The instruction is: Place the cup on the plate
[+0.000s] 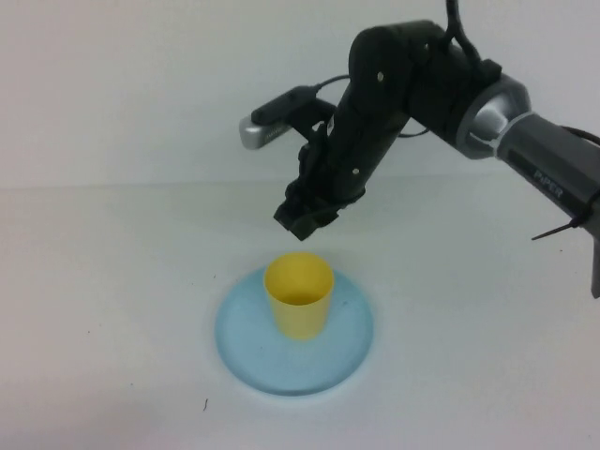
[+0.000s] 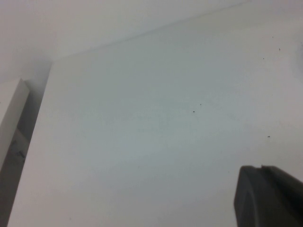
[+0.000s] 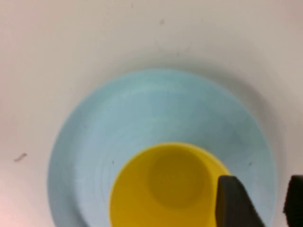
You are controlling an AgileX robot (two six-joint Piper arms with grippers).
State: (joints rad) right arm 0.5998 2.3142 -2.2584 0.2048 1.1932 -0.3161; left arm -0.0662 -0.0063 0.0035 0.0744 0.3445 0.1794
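The yellow cup (image 1: 299, 295) stands upright on the light blue plate (image 1: 244, 342) at the table's middle front. My right gripper (image 1: 306, 223) hangs just above and behind the cup, open and empty, touching nothing. In the right wrist view the cup (image 3: 161, 189) sits on the plate (image 3: 156, 104), and the right gripper (image 3: 263, 201) has one finger over the cup's rim and the other beyond the plate's edge. My left gripper (image 2: 261, 171) shows only in the left wrist view, over bare table, its fingers pressed together and holding nothing.
The white tabletop (image 1: 112, 281) meets a white wall at the back. In the left wrist view the table's edge and a pale upright panel (image 2: 10, 118) show at one side.
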